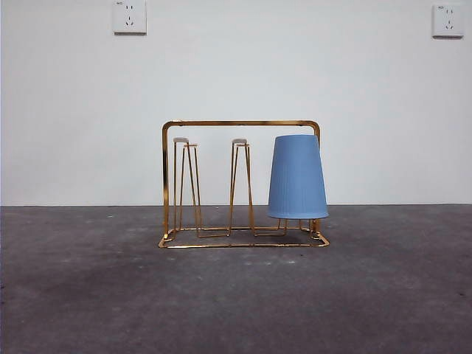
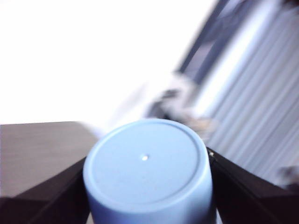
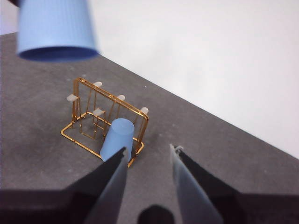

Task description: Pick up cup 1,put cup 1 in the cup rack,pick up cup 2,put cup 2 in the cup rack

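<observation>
The gold wire cup rack (image 1: 240, 123) stands mid-table, and one blue ribbed cup (image 1: 297, 177) sits upside down over its right-hand prong. Its other prongs (image 1: 240, 144) are bare. My left gripper (image 2: 147, 163) is shut on a second blue cup (image 2: 140, 182), whose flat bottom faces the wrist camera. In the right wrist view this held cup (image 3: 55, 28) hangs mouth down, high above the table and off to one side of the cup rack (image 3: 74, 100). My right gripper (image 3: 148, 149) is open and empty, raised some way back from the racked cup (image 3: 117, 137).
The dark grey table (image 1: 88, 295) runs back to a white wall (image 1: 295, 59) with two sockets (image 1: 130, 16). Neither arm shows in the front view.
</observation>
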Available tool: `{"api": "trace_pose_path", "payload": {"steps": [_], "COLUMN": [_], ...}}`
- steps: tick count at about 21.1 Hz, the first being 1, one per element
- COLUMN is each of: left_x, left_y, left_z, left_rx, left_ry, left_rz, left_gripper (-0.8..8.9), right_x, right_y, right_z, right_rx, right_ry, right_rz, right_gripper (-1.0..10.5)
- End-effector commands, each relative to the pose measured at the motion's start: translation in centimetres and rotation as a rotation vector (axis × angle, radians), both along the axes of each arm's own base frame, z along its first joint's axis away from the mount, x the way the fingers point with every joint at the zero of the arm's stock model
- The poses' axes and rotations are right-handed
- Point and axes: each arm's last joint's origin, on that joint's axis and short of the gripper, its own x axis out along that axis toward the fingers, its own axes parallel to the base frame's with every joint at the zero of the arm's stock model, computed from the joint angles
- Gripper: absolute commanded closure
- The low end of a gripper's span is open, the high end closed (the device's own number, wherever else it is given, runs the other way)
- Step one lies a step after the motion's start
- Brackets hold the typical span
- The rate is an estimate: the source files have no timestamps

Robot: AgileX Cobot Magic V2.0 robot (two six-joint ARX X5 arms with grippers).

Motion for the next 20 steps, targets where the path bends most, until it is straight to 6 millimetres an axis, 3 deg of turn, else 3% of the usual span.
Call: {"api": "trace_pose_path", "payload": {"steps": [1, 6, 16, 20], "left_x": [-0.8, -1.5, 0.5, 1.3], "left_y": [1.7, 3.0, 2.4, 2.9], "left_z": [-0.6, -1.9, -9.3, -11.1], "left_rx": [0.256, 0.384, 0.374, 0.380], "left_ry": [-0.062, -0.027, -0.036, -0.065], "left_rz": [0.223, 0.407, 0.557, 0.616], "left_gripper": [8.20, 8.20, 8.20, 8.20], "right_x": [-0.6, -1.3, -1.4, -1.5], "right_y": [-0.6, -1.3, -1.4, -1.5], "right_z": [-0.3, -0.6, -1.1, -1.3], "right_rx": [0.039, 0.036, 0.030, 0.028], "right_ry": [0.015, 0.028, 0.075, 0.101], "right_rz": [-0.018, -0.023, -0.034, -0.041], "right_gripper": [7.8, 7.8, 7.9, 7.9]}}
